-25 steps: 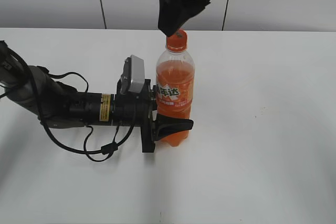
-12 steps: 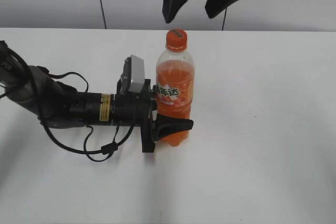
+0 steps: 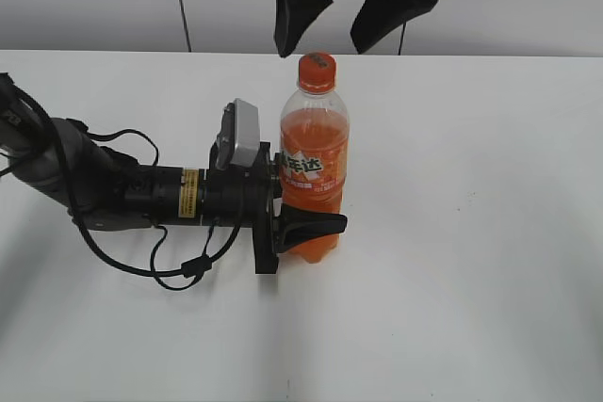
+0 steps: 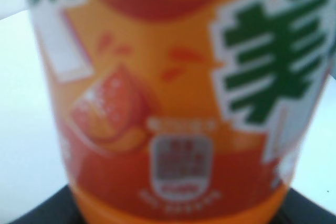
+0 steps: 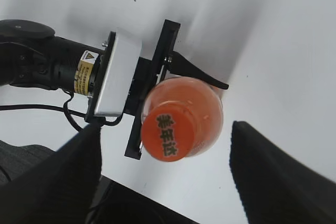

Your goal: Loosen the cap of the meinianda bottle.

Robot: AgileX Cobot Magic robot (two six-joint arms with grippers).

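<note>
The left arm [image 3: 104, 190] lies low along the white counter [image 3: 471, 261], reaching in from the left with loose black cables curling under it. A grey camera box [image 3: 237, 134] sits on its wrist. The left gripper [image 3: 306, 204] is at the lower body of the bottle [image 3: 315, 171], and its jaws are closed on the bottle: one dark finger [image 3: 316, 224] wraps the near side just above the base, while the far finger is hidden behind the orange drink. In the left wrist view the label [image 4: 173, 103] fills nearly the whole picture, blurred, with green characters on white at the right; the dark shapes at the bottom corners are probably the fingers, though the blur makes that uncertain.

The bottle stands upright near the middle of the counter, label facing the exterior camera. The cap [image 3: 317, 70] is on the neck, above an orange ring.

The right gripper [image 3: 344, 11] hangs above the cap and a little behind it, clear of it, with its jaws spread wide. In the right wrist view the cap's printed top [image 5: 167, 137] lies between the two dark fingers [image 5: 278, 177], touching neither.
</note>
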